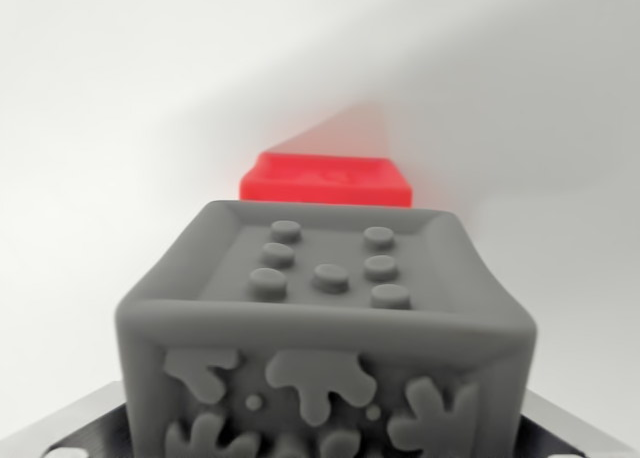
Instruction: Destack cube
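Observation:
A grey cube [325, 328] fills the lower half of the wrist view, very close to the camera. Its top face carries several raised dots and its near face has splash-shaped relief. My gripper [320, 443] sits at the bottom edge. Only dark metal parts of it show, at the wrist view's lower left [70, 428] and lower right [570, 428], on either side of the grey cube, and it looks shut on that cube. Beyond the grey cube lies a red cube [326, 179], blurred, resting on the white surface and apart from the grey one.
A plain white surface [110, 108] surrounds both cubes. A faint red glow rises on it behind the red cube. A soft shadow crosses the upper right.

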Tool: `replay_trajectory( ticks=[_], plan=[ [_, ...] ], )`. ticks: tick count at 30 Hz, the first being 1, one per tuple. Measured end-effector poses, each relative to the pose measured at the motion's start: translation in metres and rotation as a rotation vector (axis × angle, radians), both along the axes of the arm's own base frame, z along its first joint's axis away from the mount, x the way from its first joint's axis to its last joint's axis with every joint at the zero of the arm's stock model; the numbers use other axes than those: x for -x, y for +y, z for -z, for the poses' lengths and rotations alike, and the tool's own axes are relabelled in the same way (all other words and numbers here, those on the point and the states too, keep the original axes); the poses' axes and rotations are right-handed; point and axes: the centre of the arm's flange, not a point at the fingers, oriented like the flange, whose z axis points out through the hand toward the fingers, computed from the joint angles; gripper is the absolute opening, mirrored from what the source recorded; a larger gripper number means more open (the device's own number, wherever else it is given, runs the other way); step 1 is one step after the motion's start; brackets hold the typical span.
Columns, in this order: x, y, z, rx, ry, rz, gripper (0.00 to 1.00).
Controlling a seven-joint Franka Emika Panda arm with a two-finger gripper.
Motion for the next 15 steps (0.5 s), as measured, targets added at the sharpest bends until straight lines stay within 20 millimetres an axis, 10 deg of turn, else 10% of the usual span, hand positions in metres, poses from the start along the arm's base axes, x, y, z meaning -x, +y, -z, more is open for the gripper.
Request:
replay_trajectory(
  ticks=[15],
  plan=[
    [0.000, 0.001, -0.040, 0.000, -0.003, -0.001, 0.00]
  ],
)
